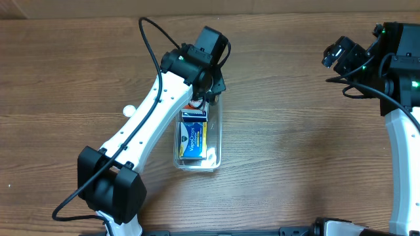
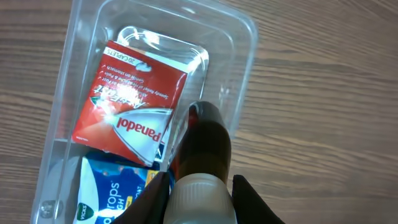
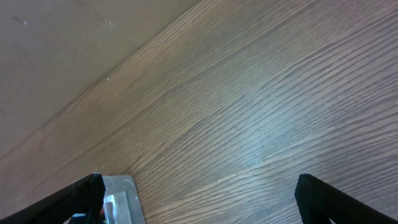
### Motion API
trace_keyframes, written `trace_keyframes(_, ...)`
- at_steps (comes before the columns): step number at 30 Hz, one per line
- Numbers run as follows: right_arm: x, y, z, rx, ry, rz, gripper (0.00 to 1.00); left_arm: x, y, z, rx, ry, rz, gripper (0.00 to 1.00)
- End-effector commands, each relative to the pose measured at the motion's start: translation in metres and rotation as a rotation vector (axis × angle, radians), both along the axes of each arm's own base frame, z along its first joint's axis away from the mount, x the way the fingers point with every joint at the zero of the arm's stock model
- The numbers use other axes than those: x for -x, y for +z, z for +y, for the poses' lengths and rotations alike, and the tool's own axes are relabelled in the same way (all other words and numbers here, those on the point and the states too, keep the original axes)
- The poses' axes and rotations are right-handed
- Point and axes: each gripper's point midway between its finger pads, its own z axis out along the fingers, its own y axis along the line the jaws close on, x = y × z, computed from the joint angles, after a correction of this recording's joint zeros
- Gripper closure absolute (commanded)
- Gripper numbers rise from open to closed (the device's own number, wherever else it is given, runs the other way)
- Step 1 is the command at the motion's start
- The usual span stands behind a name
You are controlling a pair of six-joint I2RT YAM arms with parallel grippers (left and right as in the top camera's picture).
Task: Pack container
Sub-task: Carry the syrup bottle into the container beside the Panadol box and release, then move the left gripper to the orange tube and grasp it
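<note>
Wood-grain tabletop (image 1: 295,144), overhead view: container (image 1: 217,147) sits near the middle of the table, ahead and to the right of the left arm's base. Its long axis runs near-to-far from the robot, with the far end tipped slightly right. Left gripper (image 2: 200,186) hangs over that far end, clamped on a bottle (image 2: 208,137) with a dark brown body and a white cap; the fingers pinch it at the cap. The bottle's base points down into the container beside one long wall, but I can't tell whether it touches the floor. Inside, a red Panadol box (image 2: 130,106) lies flat at the far end, next to the bottle. A blue box (image 2: 106,193) lies flat toward the near end, and the Panadol box's edge overlaps it. A small white round thing (image 1: 129,110) lies on the table left of the container, well apart from it. Right gripper (image 1: 338,56) is off at the far right, well clear of the container. In the wrist view its fingers (image 3: 87,193) are spread wide, with bare wood and a corner of the container between them and nothing held.
</note>
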Motion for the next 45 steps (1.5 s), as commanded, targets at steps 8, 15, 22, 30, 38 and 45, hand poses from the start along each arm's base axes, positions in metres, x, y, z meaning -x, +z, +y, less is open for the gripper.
trace_keyframes(8, 0.0, 0.004, 0.001, 0.001, 0.008, -0.014, 0.0, -0.01, -0.026, 0.006, -0.032, 0.08, -0.01, 0.92)
trace_keyframes(15, 0.0, 0.004, 0.001, 0.001, 0.008, -0.014, 0.0, -0.017, -0.064, -0.018, 0.042, 0.042, 0.048, 0.92)
trace_keyframes(22, 0.0, 0.004, 0.001, 0.001, 0.008, -0.014, 0.0, -0.021, -0.06, -0.021, 0.063, 0.038, 0.039, 0.64)
trace_keyframes(30, 0.0, 0.004, 0.001, 0.001, 0.008, -0.014, 0.0, -0.036, 0.063, -0.02, 0.166, -0.2, -0.157, 0.18)
trace_keyframes(38, 0.0, 0.004, 0.001, 0.001, 0.008, -0.014, 0.0, 0.009, 0.13, 0.108, -0.103, -0.012, -0.136, 0.12)
trace_keyframes(45, 0.0, 0.004, 0.001, 0.001, 0.008, -0.014, 0.0, 0.063, 0.11, 0.192, -0.294, 0.123, 0.114, 0.13)
